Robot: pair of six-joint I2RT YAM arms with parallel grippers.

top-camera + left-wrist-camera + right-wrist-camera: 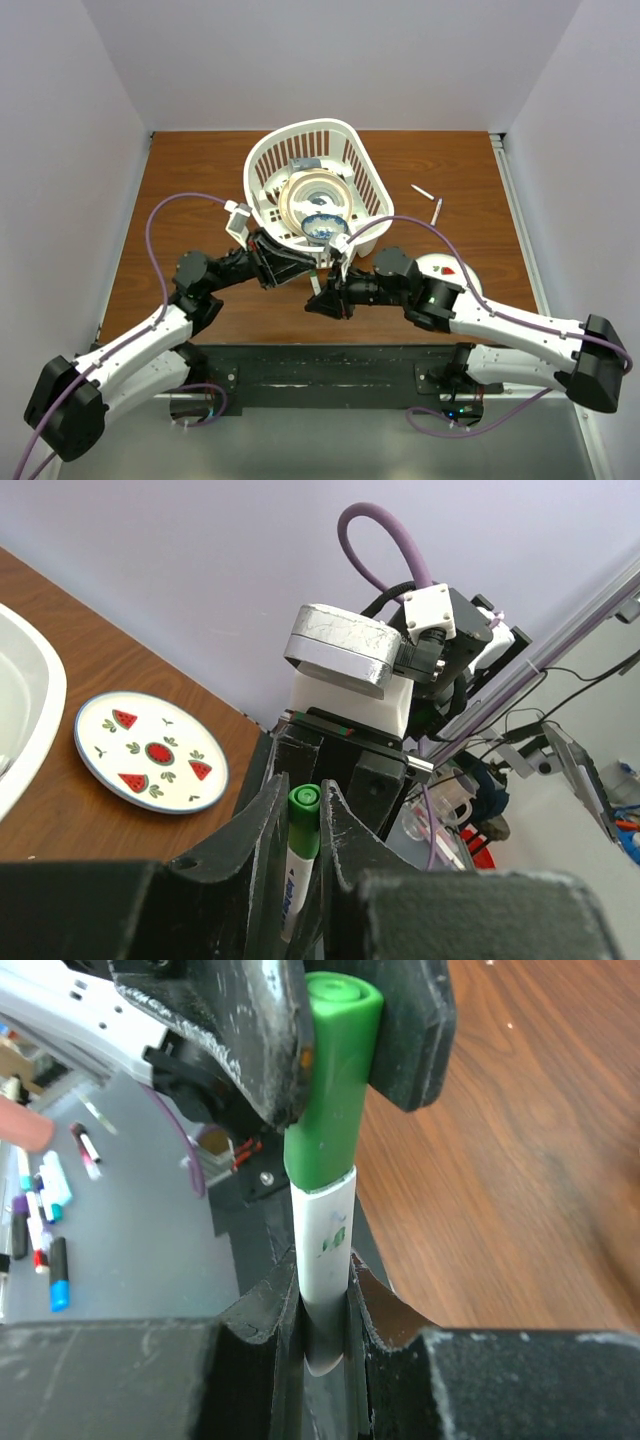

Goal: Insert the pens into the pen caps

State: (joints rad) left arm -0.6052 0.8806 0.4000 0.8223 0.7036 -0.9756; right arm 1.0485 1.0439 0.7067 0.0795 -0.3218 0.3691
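Right gripper [325, 1300], the lower one, pinches narrowly round the white pen [325, 1235] barrel; left gripper [305, 830] clamps the green cap [330, 1090] sitting over its tip, both just at 6 o'clock of the basket [305, 128]. Two more pens [422, 191] lie on the worktop [190, 170] at 3 o'clock. Risk: any angle between the arms while pushing could skew the cap or slide the barrel through the pinch, leaving it half-seated.

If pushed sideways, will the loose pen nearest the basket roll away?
Probably yes: the loose pen is slim, seemingly round, lying flat on the smooth wooden table. It looks light and stiff, so a small nudge may send it far.
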